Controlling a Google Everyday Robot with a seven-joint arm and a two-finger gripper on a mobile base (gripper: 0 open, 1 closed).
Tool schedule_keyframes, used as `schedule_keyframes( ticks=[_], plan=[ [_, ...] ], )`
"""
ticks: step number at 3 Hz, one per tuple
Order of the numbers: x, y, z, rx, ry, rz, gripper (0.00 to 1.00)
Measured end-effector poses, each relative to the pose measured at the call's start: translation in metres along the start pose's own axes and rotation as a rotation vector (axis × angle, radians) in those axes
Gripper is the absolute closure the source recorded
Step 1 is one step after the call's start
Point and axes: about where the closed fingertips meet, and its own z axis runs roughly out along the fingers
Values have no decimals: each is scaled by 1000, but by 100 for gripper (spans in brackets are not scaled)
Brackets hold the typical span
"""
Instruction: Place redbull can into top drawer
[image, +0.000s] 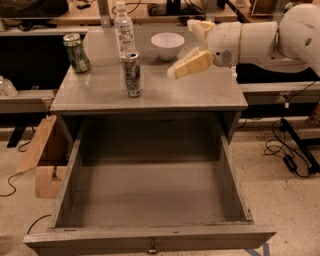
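The redbull can (132, 74), slim and silver-grey with dark print, stands upright on the grey table top (200, 92), left of centre. My gripper (181, 49) hangs above the table to the right of the can and in front of the white bowl. Its two tan fingers (192, 64) are spread apart and hold nothing. It does not touch the can. The top drawer (150, 237) is pulled fully out below the table top and is empty inside; its small round knob (151, 246) shows at the bottom edge.
A green can (76, 52) stands at the table's back left. A clear plastic bottle (124, 27) stands behind the redbull can. A white bowl (167, 45) sits at the back centre. A cardboard box (42, 155) leans left of the drawer. Cables (287, 150) lie on the floor at right.
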Motion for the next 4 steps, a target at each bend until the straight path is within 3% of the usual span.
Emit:
schedule_keyframes(
  ticks=[2,4],
  plan=[
    [21,-34,97,-82,-118,59,0],
    [42,-26,167,-132,-173,129,0]
  ],
)
